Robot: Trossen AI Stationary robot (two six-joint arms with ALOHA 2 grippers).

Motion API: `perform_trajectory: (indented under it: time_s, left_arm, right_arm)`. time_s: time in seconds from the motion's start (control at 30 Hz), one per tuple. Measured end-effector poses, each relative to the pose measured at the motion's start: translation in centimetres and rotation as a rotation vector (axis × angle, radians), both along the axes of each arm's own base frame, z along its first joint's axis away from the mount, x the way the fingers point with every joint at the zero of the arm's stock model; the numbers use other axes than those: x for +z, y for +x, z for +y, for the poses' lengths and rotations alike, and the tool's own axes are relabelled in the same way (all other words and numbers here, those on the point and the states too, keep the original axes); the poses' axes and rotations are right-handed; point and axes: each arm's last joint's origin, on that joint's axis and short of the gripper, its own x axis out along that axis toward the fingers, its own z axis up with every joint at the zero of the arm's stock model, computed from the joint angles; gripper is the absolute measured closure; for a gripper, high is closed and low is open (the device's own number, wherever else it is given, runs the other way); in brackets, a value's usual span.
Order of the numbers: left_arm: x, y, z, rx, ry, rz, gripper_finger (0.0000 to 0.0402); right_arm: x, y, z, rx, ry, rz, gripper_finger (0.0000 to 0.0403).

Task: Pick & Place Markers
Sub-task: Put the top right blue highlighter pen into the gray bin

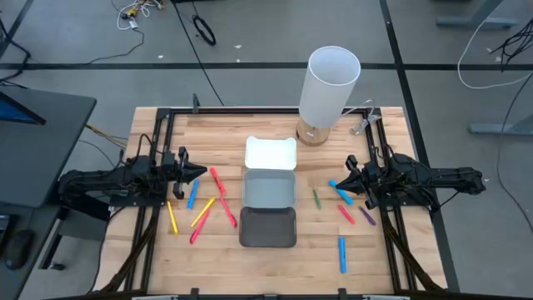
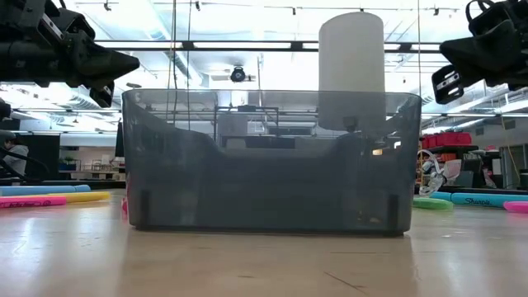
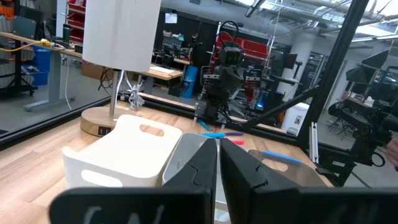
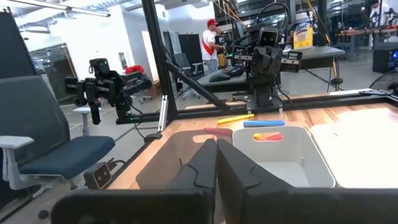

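Observation:
Several markers lie flat on the wooden table on either side of three trays. Left of the trays are a red marker point(image 1: 218, 182), a blue one point(image 1: 193, 193), a yellow one point(image 1: 173, 217) and others. Right of them are a green marker point(image 1: 316, 198), a blue one point(image 1: 340, 191), a red one, a purple one point(image 1: 366, 215) and another blue one point(image 1: 341, 254). My left gripper point(image 1: 200, 172) point(image 3: 217, 168) hangs shut above the left group, pointing level toward the trays. My right gripper point(image 1: 348, 172) point(image 4: 216, 165) hangs shut above the right group, facing it. Neither holds anything.
A white tray point(image 1: 271, 154), a light grey tray point(image 1: 269, 188) and a dark grey tray point(image 1: 268, 227) stand in a row down the table's middle. A tall white lamp point(image 1: 329, 92) on a round wooden base stands at the far edge. A black frame borders the table.

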Motion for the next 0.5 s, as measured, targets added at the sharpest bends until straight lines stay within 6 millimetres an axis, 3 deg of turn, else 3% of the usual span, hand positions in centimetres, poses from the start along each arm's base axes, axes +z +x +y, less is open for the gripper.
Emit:
perform_trajectory:
  time_s: [0.23,0.5]
  left_arm:
    - [0.0,0.0,0.0,0.0,0.0,0.0,0.0378]
    - [0.0,0.0,0.0,0.0,0.0,0.0,0.0378]
  right_arm:
    - [0.9,-0.1,0.0,0.017,0.039,-0.084,0.0377]
    - [3.9,-0.9,0.1,0.068,0.158,-0.226,0.0299]
